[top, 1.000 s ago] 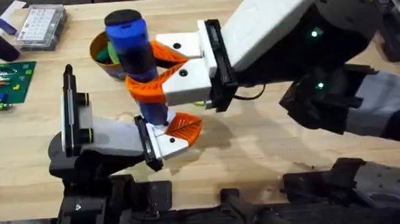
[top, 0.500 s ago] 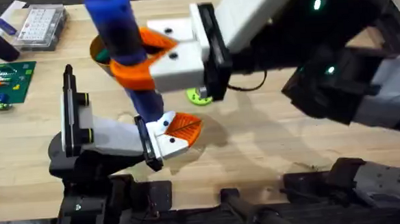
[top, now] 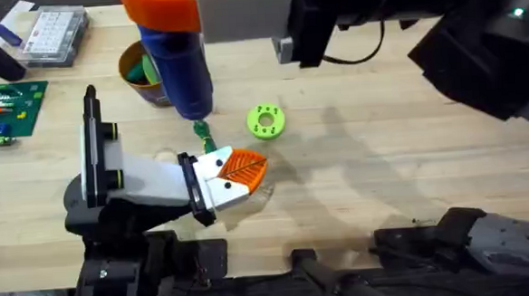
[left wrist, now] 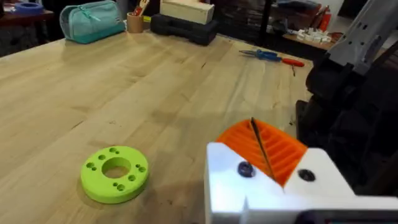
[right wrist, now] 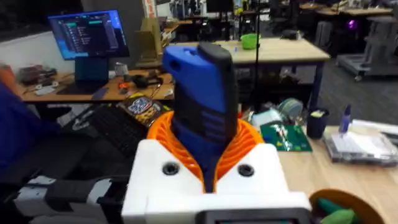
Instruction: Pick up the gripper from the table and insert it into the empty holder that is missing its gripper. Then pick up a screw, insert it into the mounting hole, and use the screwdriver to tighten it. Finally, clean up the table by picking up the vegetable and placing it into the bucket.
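The screwdriver (top: 177, 66) hung near the table's far left, clamped in the right gripper (top: 162, 8), just beside the bucket (top: 138, 73). The lime-green ring (top: 265, 121) lay right of it; the left gripper (top: 239, 172), nearer, was clenched

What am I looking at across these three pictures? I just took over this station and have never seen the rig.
Two robot arms work at a wooden table. One picture looks down from above the table; the other two come from cameras mounted on each arm's wrist.

The right gripper is raised near the overhead camera and is shut on the blue screwdriver; its wrist view shows the screwdriver between orange pads. The left gripper sits low over the table, shut with nothing in it.

On the table lie a lime-green ring with holes, a brown bucket with something green inside, a small green piece, a green circuit board and a clear parts box.
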